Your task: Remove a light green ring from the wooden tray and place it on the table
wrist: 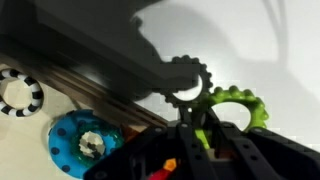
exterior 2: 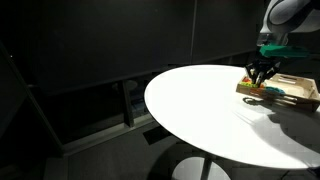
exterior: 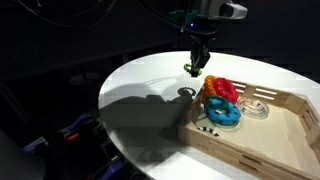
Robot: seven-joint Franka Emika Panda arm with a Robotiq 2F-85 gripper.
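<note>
The pincer (exterior: 196,66) is gripping the light green ring (wrist: 245,99), which is hanging above the white bench (exterior: 140,80) just outside the wooden tray (exterior: 245,152) and casting a toothed shadow (wrist: 185,78). Inside the tray, a blue ring (wrist: 85,140), red rings (exterior: 222,90) and a black-and-white striped ring (wrist: 20,92) are lying nearby, with the tray wall standing between them and the pincer.

wooden tray (exterior: 240,152) cropped, light green ring (wrist: 245,98) part-hidden
</note>
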